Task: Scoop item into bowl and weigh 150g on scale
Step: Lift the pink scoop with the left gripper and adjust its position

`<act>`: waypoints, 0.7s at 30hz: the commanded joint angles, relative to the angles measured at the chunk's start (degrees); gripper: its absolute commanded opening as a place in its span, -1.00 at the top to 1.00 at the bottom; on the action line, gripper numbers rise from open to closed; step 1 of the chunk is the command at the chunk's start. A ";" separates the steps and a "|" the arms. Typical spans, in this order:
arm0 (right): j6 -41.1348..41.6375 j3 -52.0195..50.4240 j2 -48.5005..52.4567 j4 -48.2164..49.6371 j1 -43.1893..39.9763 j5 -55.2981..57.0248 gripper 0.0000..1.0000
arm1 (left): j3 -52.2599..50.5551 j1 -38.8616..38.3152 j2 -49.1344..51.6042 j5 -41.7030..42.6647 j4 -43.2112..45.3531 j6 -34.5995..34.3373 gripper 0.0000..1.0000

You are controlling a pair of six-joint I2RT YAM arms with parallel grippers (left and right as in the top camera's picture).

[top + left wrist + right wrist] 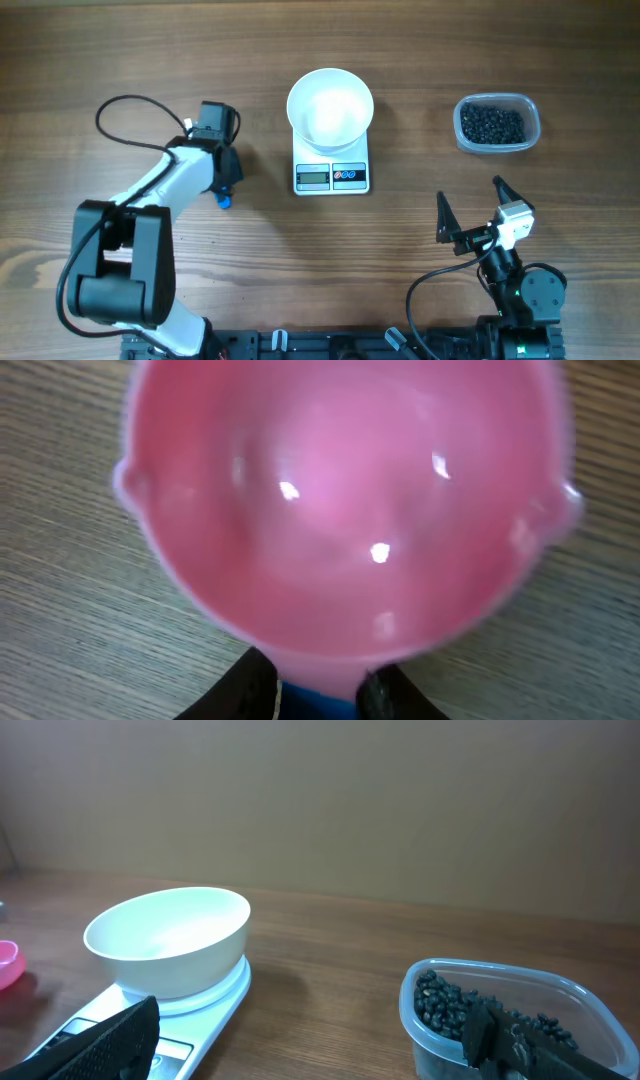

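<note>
Centre-left on the counter (150, 40), left jaws clamp the scoop (340, 510) handle, right jaws open: lift level toward beans (492, 124) upper right

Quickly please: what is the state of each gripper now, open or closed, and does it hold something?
The left gripper is closed on the pink scoop.
The right gripper is open and holds nothing.

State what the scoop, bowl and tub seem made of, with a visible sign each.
The scoop looks like glossy pink plastic: sharp highlights. The bowl is smooth, softly shiny white, ceramic or plastic, unclear which. The tub looks like clear plastic: beans show through its wall.
</note>
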 commanded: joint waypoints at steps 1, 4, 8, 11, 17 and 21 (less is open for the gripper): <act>-0.61 -0.07 -0.46 0.20 0.24 -0.11 -0.99 | 0.74 3.19 0.63 4.70 -0.04 0.52 0.44; -0.63 -0.07 -0.46 0.20 0.24 -0.11 -0.99 | 0.74 3.63 0.63 5.75 0.04 0.52 0.45; -0.63 -0.07 -0.46 0.20 0.24 -0.11 -0.98 | 0.74 3.58 0.63 5.75 0.15 0.52 0.48; -0.61 -0.07 -0.46 0.20 0.24 -0.11 -0.99 | 0.76 3.58 0.63 5.75 0.20 0.52 0.51; -0.63 -0.07 -0.46 0.20 0.24 -0.11 -0.99 | 0.76 3.63 -2.05 5.73 0.24 0.52 0.49; -0.63 -0.07 -0.46 0.20 0.24 -0.11 -0.99 | 0.76 3.63 -6.34 5.86 0.17 0.48 0.51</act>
